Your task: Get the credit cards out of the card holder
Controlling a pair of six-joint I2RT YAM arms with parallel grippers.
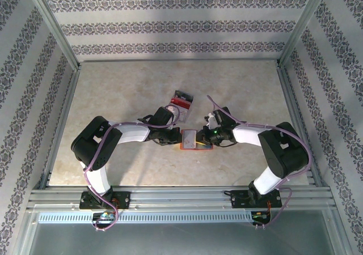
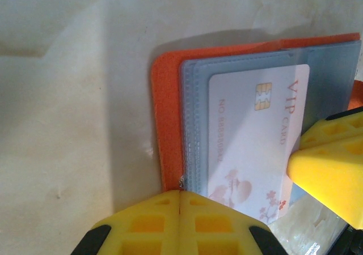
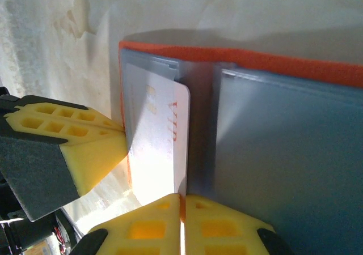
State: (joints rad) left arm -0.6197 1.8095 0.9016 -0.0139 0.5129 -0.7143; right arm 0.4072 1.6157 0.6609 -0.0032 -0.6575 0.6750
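Card holder (image 1: 195, 140) open flat on beige tabletop (image 1: 125, 90), midway between both arms, orange-red cover underneath, grey-blue pockets facing up. White VIP card (image 2: 249, 147) with gold chip in pocket on left arm's side, apparently sticking out a little past pocket's edge. Left gripper (image 2: 180, 197) with yellow pads pressed together, no gap, tips right at holder's outer edge beside pocket corner; actual pinch on that edge impossible to tell. Right gripper (image 3: 182, 201) closed too, pads meeting on card's near edge, card corner running into seam between them. From left wrist camera, right gripper's fingers (image 2: 329, 173) touching card's long side beside red printed letters. Clear plastic box (image 1: 182, 100) with red contents on tabletop just beyond holder, near but apart from it and from both grippers.
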